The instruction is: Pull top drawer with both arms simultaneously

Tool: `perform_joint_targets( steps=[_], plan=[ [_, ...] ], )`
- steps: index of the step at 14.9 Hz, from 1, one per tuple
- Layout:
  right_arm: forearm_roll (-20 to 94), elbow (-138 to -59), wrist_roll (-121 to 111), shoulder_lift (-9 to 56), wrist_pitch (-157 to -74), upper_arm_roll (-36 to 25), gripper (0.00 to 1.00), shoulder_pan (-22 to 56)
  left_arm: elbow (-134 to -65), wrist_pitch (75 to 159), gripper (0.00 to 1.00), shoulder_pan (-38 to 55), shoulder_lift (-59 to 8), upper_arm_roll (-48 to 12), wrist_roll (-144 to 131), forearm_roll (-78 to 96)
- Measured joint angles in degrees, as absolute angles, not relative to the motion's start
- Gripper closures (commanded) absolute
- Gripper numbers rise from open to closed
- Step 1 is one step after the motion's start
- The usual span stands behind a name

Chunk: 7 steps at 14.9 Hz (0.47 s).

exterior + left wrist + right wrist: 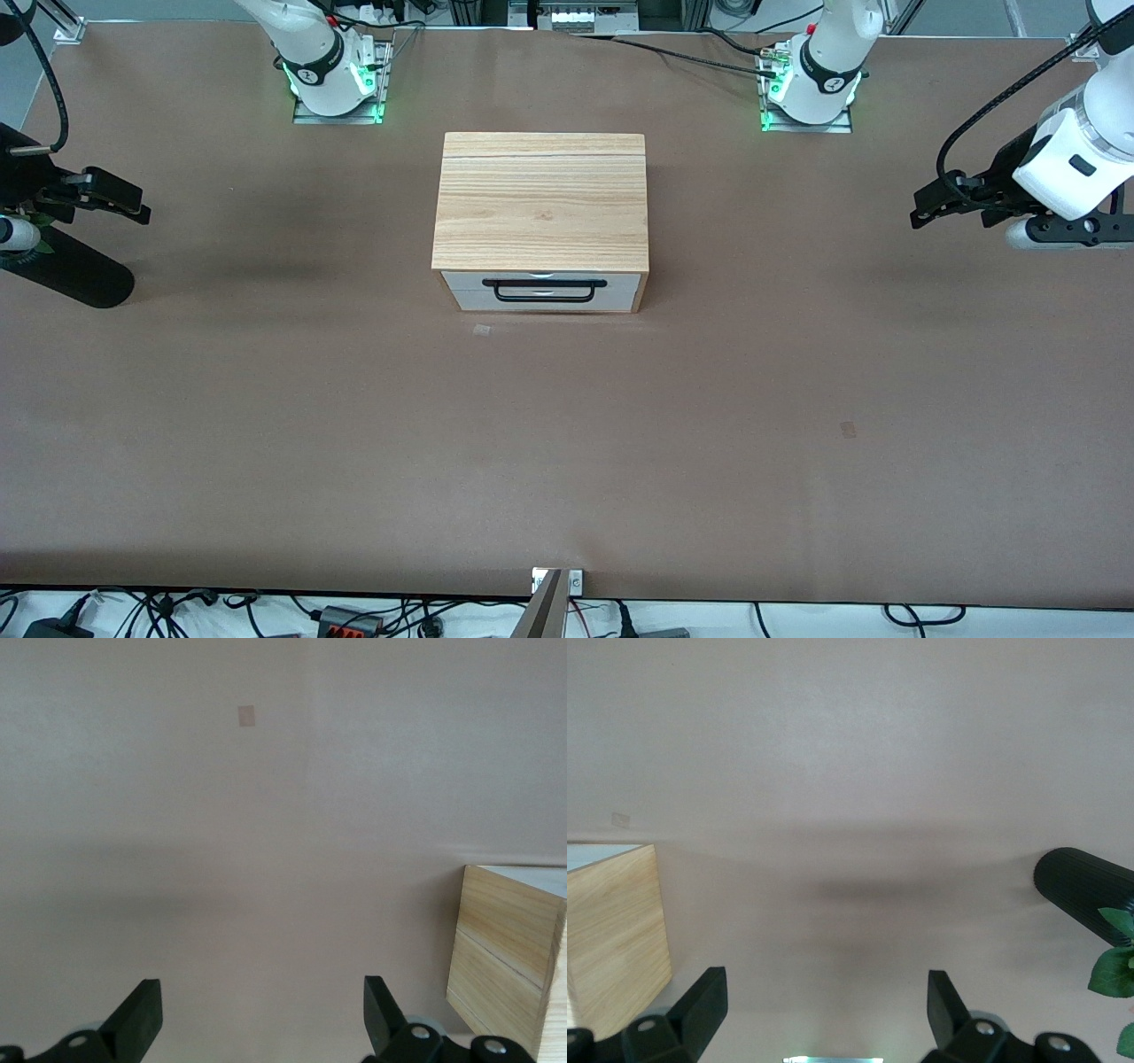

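The cabinet [540, 199] with a striped light-wood top slab stands mid-table. The top drawer [462, 282] is shut, its white front just under the slab, with a long black bar handle [545, 284]. My left gripper [926, 210] hangs open and empty over the table at the left arm's end, well apart from the cabinet. In the left wrist view the left gripper [263, 1010] shows bare table between its fingers, with the cabinet's side [505, 948] off to one edge. My right gripper [137, 211] is open and empty at the right arm's end. The right wrist view shows the right gripper [827, 1005] over bare table and the cabinet's side [611, 921].
A black ribbed cylinder [75, 276] lies near the right gripper, also in the right wrist view [1085, 886] beside green leaves [1112, 961]. A small pale patch [481, 330] lies on the brown table [567, 461] in front of the drawer; a brown patch [848, 430] lies nearer the front camera.
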State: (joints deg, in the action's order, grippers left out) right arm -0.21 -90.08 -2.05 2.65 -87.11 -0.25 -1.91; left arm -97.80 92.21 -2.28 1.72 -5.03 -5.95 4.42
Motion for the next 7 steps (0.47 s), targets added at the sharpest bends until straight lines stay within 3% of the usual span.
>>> perform_joint_targets(
  steps=[7],
  plan=[
    [-0.22, -90.08, -2.05, 2.64, -86.98, -0.25, 0.00, -1.91, -96.02, 91.49, 0.00, -2.27, -0.91, -5.79, -5.83, 4.46]
  ],
)
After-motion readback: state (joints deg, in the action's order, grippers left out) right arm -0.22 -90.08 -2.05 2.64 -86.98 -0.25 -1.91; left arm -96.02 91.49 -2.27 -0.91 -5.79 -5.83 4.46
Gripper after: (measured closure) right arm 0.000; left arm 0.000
